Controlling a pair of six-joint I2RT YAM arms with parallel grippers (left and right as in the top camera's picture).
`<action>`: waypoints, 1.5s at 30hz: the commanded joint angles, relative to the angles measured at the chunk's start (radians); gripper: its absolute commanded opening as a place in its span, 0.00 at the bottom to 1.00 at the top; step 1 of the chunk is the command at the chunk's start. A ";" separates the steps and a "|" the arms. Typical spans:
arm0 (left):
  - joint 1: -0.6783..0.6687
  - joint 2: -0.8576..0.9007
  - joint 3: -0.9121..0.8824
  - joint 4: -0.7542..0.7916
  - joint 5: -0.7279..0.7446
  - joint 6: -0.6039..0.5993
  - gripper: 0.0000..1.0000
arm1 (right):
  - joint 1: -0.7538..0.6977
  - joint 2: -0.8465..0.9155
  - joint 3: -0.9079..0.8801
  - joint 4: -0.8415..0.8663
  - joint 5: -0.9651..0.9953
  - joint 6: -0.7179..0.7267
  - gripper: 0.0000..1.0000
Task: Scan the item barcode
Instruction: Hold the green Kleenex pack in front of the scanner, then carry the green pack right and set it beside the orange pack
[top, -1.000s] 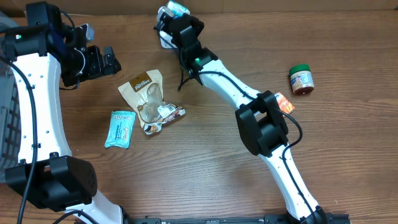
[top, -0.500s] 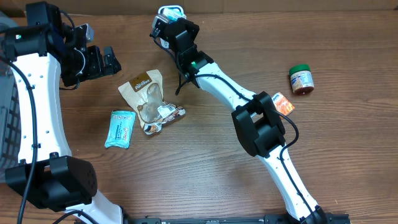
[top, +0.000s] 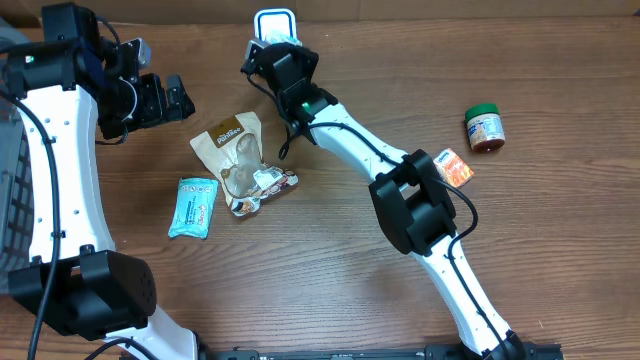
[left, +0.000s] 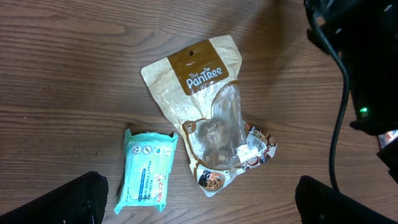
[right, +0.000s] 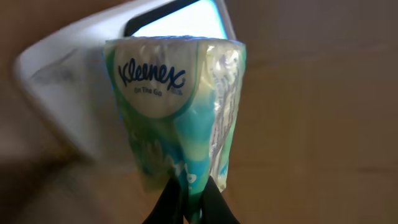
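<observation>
Your right hand (right: 185, 198) is closed tight on the bottom of a Kleenex tissue pack (right: 177, 106). The pack stands up from the fingers, with the Kleenex name at the top. You can see this best in the right wrist view.

Just behind the pack is a white scanner (right: 68, 87) with a light screen. You cannot tell if the pack touches it. In the overhead view the scanner (top: 275, 22) is at the top middle of the frame, and your right hand (top: 280, 58) is just below it. The pack itself is hard to see from above.

Your left hand (top: 165, 100) is wide open and holds nothing. It is in the upper left of the overhead view, above the wooden surface (top: 330, 290).

In the left middle of that view, a brown snack bag (top: 238, 150) lies flat on the surface. A teal packet (top: 193, 207) lies just beside it, down and to the left. The left wrist view looks down on both.

On the right side of the overhead view is a little jar with a green lid (top: 485, 128). A small orange packet (top: 455, 166) lies close to your right arm.
</observation>
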 joint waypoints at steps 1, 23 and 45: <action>-0.013 -0.024 0.004 0.000 0.001 0.019 0.99 | 0.012 -0.171 0.002 -0.082 -0.091 0.212 0.04; -0.013 -0.024 0.004 0.000 0.001 0.019 1.00 | -0.171 -0.652 -0.139 -1.352 -0.345 1.396 0.04; -0.013 -0.024 0.004 0.000 0.001 0.019 1.00 | -0.464 -0.652 -0.671 -1.083 -0.375 1.405 0.55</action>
